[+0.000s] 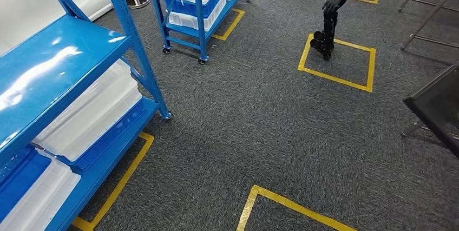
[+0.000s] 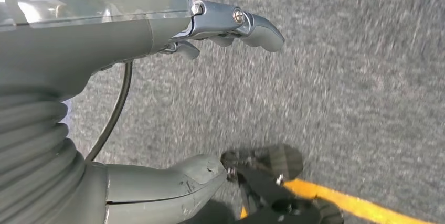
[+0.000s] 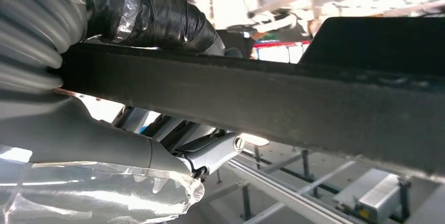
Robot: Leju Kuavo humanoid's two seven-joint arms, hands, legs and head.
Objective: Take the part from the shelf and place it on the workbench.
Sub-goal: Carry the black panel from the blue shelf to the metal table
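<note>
The head camera sits high up and looks forward and down at the grey carpet (image 1: 243, 112), with a blue shelf (image 1: 70, 68) close on the left and yellow tape squares (image 1: 338, 60) farther off. The left wrist camera sits right behind the left hand (image 2: 105, 35) and looks down from very near at the same grey carpet and a strip of yellow tape (image 2: 362, 205), so these two views share the floor. The right wrist camera sits right behind the right hand (image 3: 78, 124) and looks out sideways past a dark flat part (image 3: 273, 103) very close to it, toward bright things far away.
</note>
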